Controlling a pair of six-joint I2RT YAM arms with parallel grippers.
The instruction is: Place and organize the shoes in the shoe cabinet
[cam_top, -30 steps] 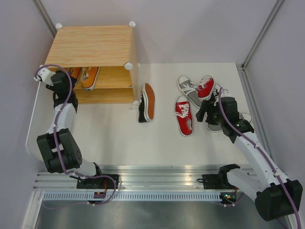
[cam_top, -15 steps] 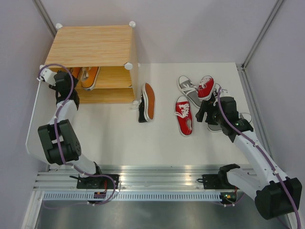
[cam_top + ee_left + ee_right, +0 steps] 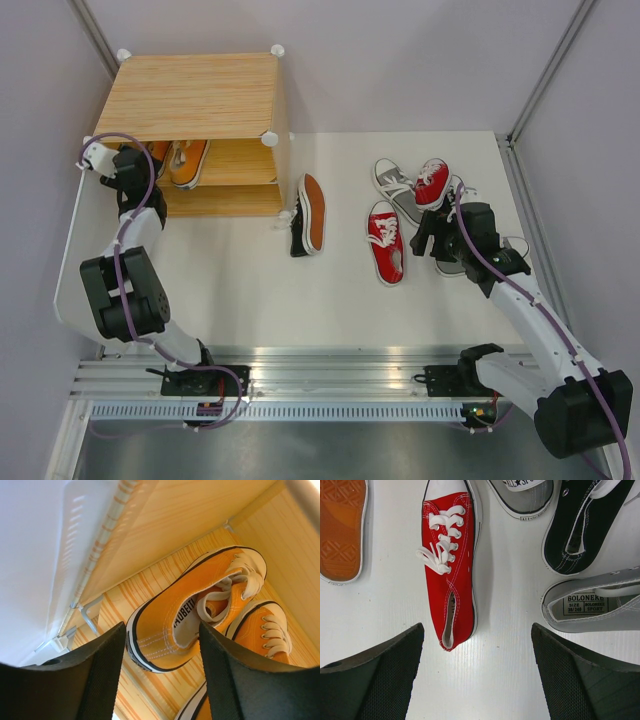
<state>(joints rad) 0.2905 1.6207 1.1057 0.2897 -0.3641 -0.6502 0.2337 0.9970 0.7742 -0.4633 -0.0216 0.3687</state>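
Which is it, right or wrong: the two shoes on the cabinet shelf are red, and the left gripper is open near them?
Wrong: the left wrist view shows the two shoes on the cabinet shelf are orange, not red. The left gripper is open near them.

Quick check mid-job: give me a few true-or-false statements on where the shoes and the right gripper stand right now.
1. Two orange shoes sit inside the cabinet. True.
2. The right gripper is clamped on a red shoe. False: its jaws are wide open and empty, over bare table beside the red shoe.
3. A black shoe lies on its side just right of the cabinet, its orange sole showing. True.
4. Every shoe is already in the cabinet. False: red, black and grey shoes lie out on the table, among them a grey shoe near the far edge.
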